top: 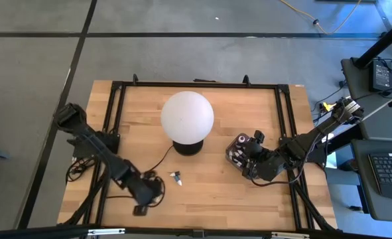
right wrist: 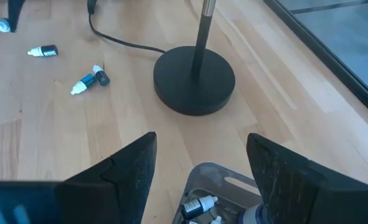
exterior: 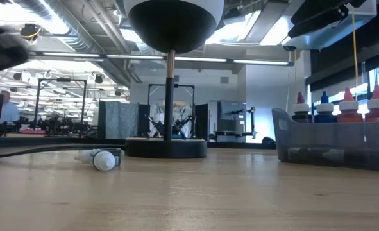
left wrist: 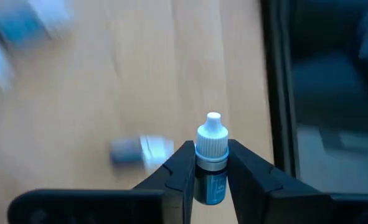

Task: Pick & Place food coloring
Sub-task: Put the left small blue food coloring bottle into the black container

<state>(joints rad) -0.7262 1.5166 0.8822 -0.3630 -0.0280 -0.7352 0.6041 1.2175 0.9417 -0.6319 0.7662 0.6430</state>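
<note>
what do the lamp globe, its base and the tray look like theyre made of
Globe: matte white, frosted glass or plastic, cannot tell which. Base: flat black disc, looks like painted metal. Tray: smoky translucent plastic; the bottles inside show through its wall.

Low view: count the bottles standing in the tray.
4, in a row inside the tray: first bottle, second bottle, third bottle, fourth bottle. Others may be hidden.

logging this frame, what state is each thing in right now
left gripper: shut on blue bottle, bottle upright
right gripper: open, over tray
loose bottles: lying on their sides on table
bottles in tray: some standing upright, small ones lying on their sides
globe lamp: upright, unlit
</note>
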